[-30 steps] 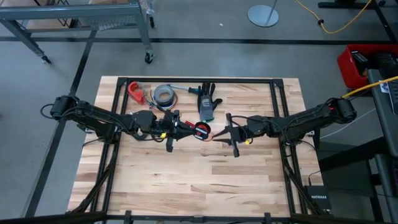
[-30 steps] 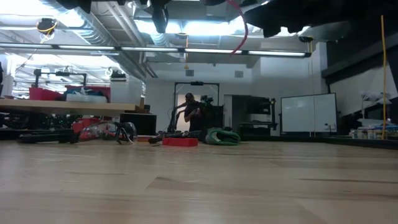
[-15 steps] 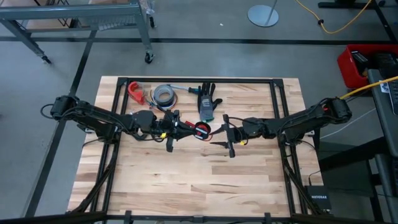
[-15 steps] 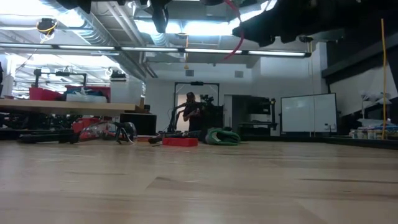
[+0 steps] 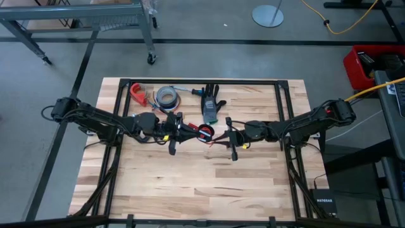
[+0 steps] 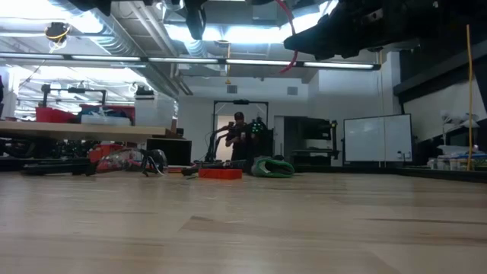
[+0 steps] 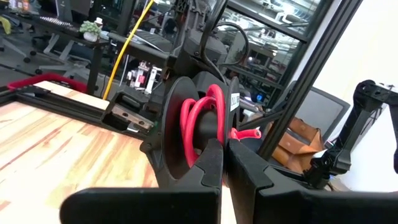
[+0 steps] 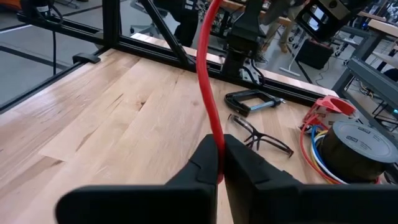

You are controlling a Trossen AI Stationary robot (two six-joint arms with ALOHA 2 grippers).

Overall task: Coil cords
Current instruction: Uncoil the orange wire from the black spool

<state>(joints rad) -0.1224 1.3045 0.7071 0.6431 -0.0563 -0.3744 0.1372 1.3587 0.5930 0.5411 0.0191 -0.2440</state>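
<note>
A workshop or robotics lab, by every sign: grey concrete floor (image 5: 209,25) around a framed wooden worktable (image 5: 190,177), bare ceiling ducts and strip lights (image 6: 228,59) overhead. Far across the room stand a whiteboard (image 6: 377,141) and benches (image 6: 84,131) piled with gear. A thick yellow cable (image 5: 342,25) trails over the floor, and a wheeled metal cart (image 5: 95,16) sits at far left.

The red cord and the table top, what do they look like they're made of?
Red cord: apparently flexible wire in smooth, slightly glossy plastic insulation; it bends in a curve up from the shut right end effector. Table top: light wood, apparently joined strips with visible grain and a matte finish.
</note>
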